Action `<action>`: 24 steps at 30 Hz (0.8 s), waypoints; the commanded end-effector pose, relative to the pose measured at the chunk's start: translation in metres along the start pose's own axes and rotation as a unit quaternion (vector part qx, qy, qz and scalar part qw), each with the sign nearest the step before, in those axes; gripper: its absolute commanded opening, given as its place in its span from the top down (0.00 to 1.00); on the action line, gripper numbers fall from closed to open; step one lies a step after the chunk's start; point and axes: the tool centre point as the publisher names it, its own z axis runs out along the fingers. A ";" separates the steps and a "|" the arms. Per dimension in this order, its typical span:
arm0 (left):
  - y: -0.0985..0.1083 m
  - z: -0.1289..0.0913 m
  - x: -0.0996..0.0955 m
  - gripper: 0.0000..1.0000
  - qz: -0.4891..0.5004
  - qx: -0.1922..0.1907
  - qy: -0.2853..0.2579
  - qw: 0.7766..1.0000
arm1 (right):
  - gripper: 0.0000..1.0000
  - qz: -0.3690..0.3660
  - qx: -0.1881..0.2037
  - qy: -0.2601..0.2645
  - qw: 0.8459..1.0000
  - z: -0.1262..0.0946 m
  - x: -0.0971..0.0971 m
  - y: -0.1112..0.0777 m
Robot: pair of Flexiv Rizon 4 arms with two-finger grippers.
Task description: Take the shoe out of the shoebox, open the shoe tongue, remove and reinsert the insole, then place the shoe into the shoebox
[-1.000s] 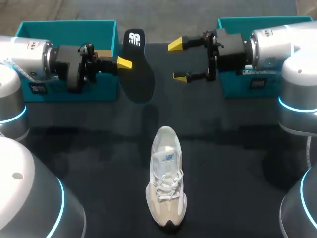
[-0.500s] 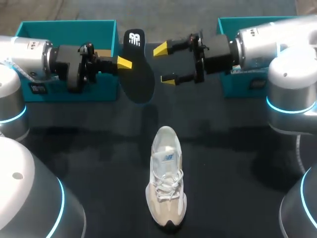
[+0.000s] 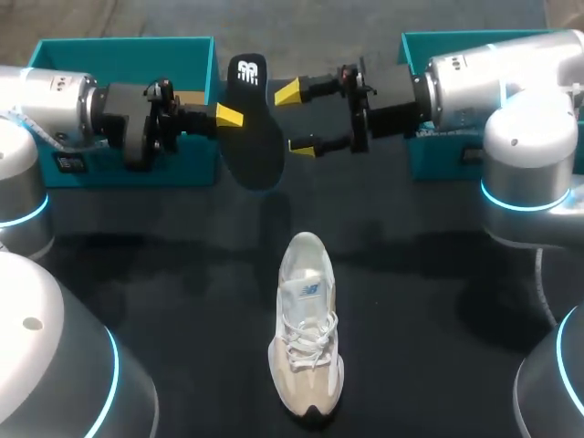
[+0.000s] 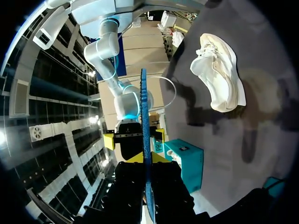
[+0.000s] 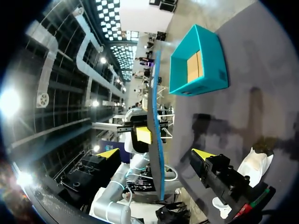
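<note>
My left gripper (image 3: 228, 117) is shut on the edge of a black insole (image 3: 251, 137) and holds it flat above the table's far middle. The left wrist view shows the insole (image 4: 145, 126) as a thin blue-edged strip rising out of that gripper (image 4: 145, 158). Just right of the insole, my right gripper (image 3: 296, 119) stands open, its fingertips close to the insole's side without touching. In the right wrist view the insole (image 5: 156, 107) lies ahead of that gripper (image 5: 156, 154), between its spread fingers. The white shoe (image 3: 307, 333) lies on the table, toe towards me.
A teal shoebox (image 3: 123, 55) stands at the far left behind my left arm. A second teal box (image 3: 429, 46) sits at the far right under my right arm. The dark tabletop (image 3: 182, 274) spreads around the shoe.
My right arm has moved left towards the insole, its open fingers now close beside it. The left arm, the insole and the shoe have kept still.
</note>
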 end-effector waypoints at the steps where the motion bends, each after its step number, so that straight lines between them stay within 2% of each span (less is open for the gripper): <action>1: 0.000 0.000 0.000 1.00 0.000 0.000 0.001 1.000 | 0.00 0.001 -0.001 -0.005 1.000 0.014 0.003 -0.001; 6: 0.000 0.000 0.000 1.00 0.000 0.000 0.001 1.000 | 0.00 -0.003 0.006 -0.004 1.000 0.023 0.001 -0.004; 7: 0.000 0.000 0.000 1.00 0.000 0.000 0.001 1.000 | 0.16 -0.003 0.006 -0.003 1.000 0.024 0.000 -0.005; 9: 0.000 0.000 0.000 1.00 0.000 0.000 0.001 1.000 | 0.18 -0.002 0.009 -0.003 1.000 0.026 -0.001 -0.005; 10: 0.000 0.001 -0.001 1.00 0.003 0.000 0.000 1.000 | 0.23 -0.002 0.008 -0.003 1.000 0.027 -0.001 -0.005; 11: 0.000 0.001 -0.001 1.00 0.006 -0.002 0.002 1.000 | 0.32 -0.003 0.008 -0.002 1.000 0.027 -0.001 -0.005; 12: -0.001 0.002 -0.002 1.00 0.009 -0.002 0.002 1.000 | 0.45 -0.003 0.008 -0.002 1.000 0.028 -0.002 -0.006; 13: -0.001 0.002 -0.003 1.00 0.009 -0.002 0.002 1.000 | 0.49 -0.005 0.007 -0.001 1.000 0.028 -0.002 -0.007; 24: 0.000 0.004 -0.003 1.00 0.013 -0.008 0.002 1.000 | 0.52 -0.012 0.009 -0.001 1.000 0.034 0.000 -0.016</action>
